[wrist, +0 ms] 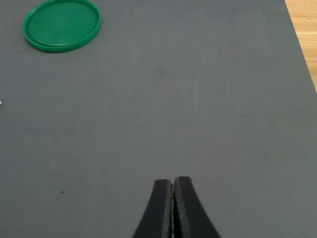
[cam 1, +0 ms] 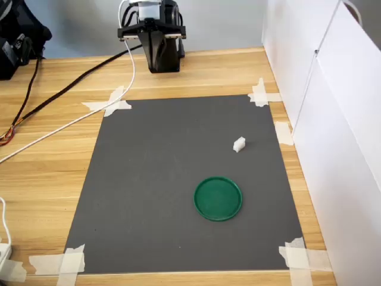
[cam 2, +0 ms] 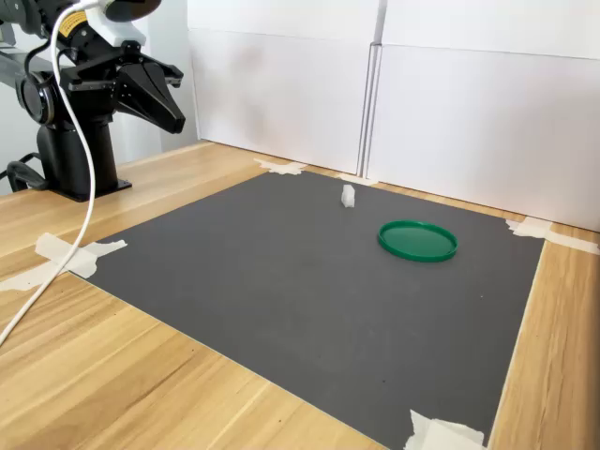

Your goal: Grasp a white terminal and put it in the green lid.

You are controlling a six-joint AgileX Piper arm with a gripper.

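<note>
Gripper (wrist: 173, 184) with jaws pressed together, empty, raised at the mat's (cam 1: 161, 179) far edge. White terminal (cam 1: 239, 143) lies apart from the green lid (cam 1: 218, 198), farther back; wrist view crops the terminal to a sliver.

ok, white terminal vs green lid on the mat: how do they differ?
The white terminal is a tiny blocky piece; the green lid is a far wider round disc. The terminal stands taller than it is wide in the second exterior view; the lid lies flat, rim up. The terminal sits nearer the white panels. Both rest apart on the dark mat, untouched.
</note>
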